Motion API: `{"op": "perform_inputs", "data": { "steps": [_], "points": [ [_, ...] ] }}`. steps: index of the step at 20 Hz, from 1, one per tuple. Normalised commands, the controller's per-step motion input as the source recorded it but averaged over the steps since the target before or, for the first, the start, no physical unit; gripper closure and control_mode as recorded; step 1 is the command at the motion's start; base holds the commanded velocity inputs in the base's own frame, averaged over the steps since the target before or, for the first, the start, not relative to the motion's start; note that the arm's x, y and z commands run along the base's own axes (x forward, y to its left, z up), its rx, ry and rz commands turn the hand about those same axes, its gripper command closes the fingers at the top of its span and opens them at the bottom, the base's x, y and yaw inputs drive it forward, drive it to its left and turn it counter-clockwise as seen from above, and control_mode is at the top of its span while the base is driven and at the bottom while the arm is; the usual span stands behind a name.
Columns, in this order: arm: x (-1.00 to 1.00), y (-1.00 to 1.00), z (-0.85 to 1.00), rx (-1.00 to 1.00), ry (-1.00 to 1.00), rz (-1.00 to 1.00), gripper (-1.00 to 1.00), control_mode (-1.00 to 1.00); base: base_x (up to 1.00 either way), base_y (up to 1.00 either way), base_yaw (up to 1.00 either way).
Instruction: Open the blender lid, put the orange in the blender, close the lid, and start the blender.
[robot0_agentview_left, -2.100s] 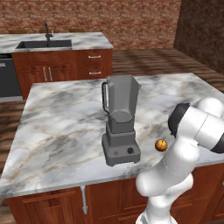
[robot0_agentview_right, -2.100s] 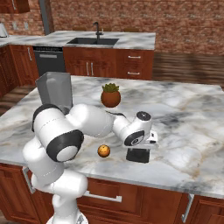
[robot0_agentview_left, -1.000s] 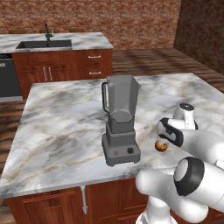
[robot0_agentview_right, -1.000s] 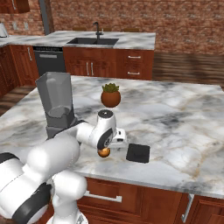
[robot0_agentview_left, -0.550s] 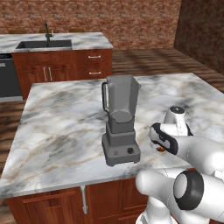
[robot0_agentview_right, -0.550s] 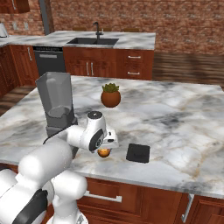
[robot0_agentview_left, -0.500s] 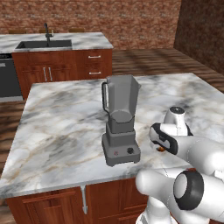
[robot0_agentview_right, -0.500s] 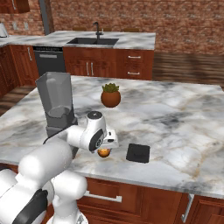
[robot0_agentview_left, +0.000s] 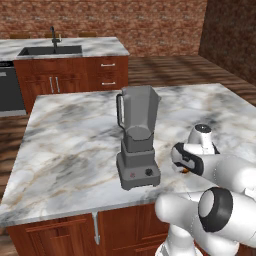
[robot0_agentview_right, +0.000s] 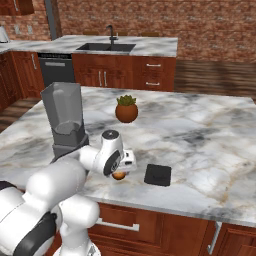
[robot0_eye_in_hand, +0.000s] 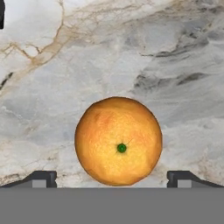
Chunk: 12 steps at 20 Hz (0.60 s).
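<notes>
The orange (robot0_eye_in_hand: 118, 141) lies on the marble island top, its dark stem spot facing the hand camera. My gripper (robot0_eye_in_hand: 112, 180) hangs open just above it, one fingertip (robot0_eye_in_hand: 41, 178) on each side and neither touching. In the right base view the gripper (robot0_agentview_right: 120, 169) points down at the orange (robot0_agentview_right: 119, 175) near the front edge. The blender (robot0_agentview_right: 65, 120) stands to the left with its jar top open. The blender lid (robot0_agentview_right: 158, 175) lies flat on the counter right of the orange. From the left, the blender (robot0_agentview_left: 137, 135) stands left of the gripper (robot0_agentview_left: 184, 165).
A potted plant (robot0_agentview_right: 126, 109) in a round brown pot stands behind the orange, mid-island. The island's front edge (robot0_agentview_right: 165, 202) runs close below the orange and lid. A back counter with a sink (robot0_agentview_right: 107, 46) lies across the aisle.
The hand has swung left and settled down over the orange, which it now mostly hides in the left base view. The jaws stayed wide. Blender and lid have not moved.
</notes>
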Motion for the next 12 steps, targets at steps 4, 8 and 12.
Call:
{"op": "perform_inputs", "data": {
  "steps": [4, 8, 12],
  "points": [
    [0.14, 0.02, -0.19, 0.00, 0.00, 0.04, -1.00, -1.00, 0.00, 0.00, 0.00],
    [0.16, 0.01, -0.11, 0.00, 0.00, 0.05, -1.00, -1.00, 0.00, 0.00, 0.00],
    [0.11, 0.04, -0.11, 0.00, 0.00, 0.04, -1.00, -1.00, 0.00, 0.00, 0.00]
  ]
}}
